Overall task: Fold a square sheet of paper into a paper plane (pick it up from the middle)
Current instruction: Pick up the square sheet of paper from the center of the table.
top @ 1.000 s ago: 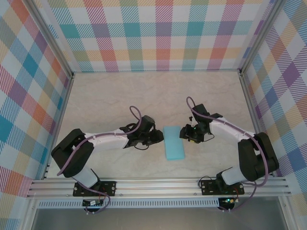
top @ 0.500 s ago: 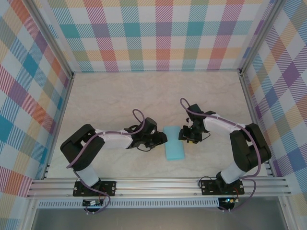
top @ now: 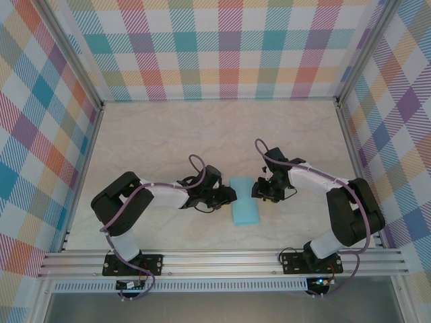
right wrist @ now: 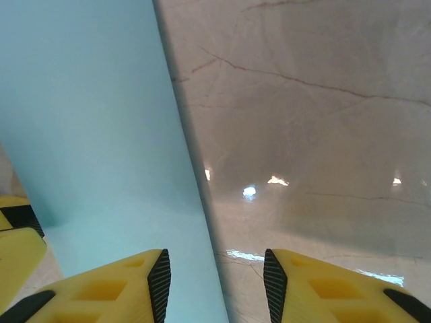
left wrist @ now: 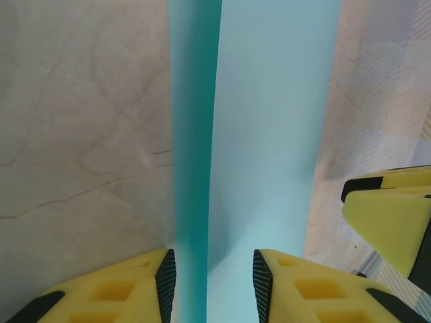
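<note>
**Square sheet of paper**: folded down to a narrow light blue strip, flat on the desk, midway between the two arms. Long axis near to far, straight away from the bases. No dart shape yet; judged an early-to-middle fold.

**Left fingers**: over the strip's left long edge, straddling a darker lengthwise band there (raised flap or shadow, not determinable). Partly apart, moderate gap. Nothing clamped as far as visible; contact with the paper uncertain.

**Right fingers**: over the opposite long edge, one pad above paper, the other above bare desk. Partly apart, holding nothing.

**Nearness:** about equal, one arm per long side.

**Likely next:** working a long edge over toward the centre line.
</note>
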Available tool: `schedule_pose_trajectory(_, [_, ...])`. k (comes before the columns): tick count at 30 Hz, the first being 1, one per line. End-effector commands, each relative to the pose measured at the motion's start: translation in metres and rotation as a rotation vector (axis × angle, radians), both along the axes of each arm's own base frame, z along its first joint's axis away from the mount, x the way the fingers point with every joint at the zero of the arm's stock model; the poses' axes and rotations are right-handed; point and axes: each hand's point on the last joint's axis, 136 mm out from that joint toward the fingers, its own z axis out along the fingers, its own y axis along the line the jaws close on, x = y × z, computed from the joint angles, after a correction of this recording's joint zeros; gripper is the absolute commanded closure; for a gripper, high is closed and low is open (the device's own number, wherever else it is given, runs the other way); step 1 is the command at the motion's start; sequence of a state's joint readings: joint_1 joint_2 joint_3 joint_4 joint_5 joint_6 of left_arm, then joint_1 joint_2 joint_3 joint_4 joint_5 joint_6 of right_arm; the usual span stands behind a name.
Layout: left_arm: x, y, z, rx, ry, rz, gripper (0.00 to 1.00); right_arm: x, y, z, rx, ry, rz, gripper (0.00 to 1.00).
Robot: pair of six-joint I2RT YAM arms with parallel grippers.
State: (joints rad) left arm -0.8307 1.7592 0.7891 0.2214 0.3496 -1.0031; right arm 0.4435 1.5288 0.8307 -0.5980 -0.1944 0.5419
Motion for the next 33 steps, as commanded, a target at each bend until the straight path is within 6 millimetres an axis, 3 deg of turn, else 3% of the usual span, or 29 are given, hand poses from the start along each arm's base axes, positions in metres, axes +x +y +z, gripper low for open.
schedule_pose_trajectory(1, [0.005,-0.013,0.011,-0.049,-0.013,-0.018,0.64,-0.005,0.002,-0.002,0.011,0.013,-0.006,0.57])
schedule_pose_trajectory(15, [0.007,-0.019,0.013,-0.069,-0.016,-0.029,0.7,-0.01,0.009,-0.011,0.06,0.042,-0.008,0.59])
schedule_pose_trajectory(20, [0.009,-0.02,0.01,-0.064,-0.012,-0.025,0.88,-0.012,0.015,-0.01,0.101,0.049,-0.012,0.6])
schedule_pose_trajectory(25, [0.009,-0.016,0.012,-0.022,-0.028,-0.053,1.0,-0.012,0.012,0.0,0.1,0.027,-0.038,0.59])
schedule_pose_trajectory(29, [0.009,-0.007,0.017,0.036,-0.05,-0.092,1.0,-0.013,0.008,0.01,0.094,0.001,-0.051,0.58])
schedule_pose_trajectory(33, [0.01,0.006,0.02,0.104,-0.066,-0.135,1.0,-0.014,0.017,0.018,0.153,-0.001,-0.045,0.58])
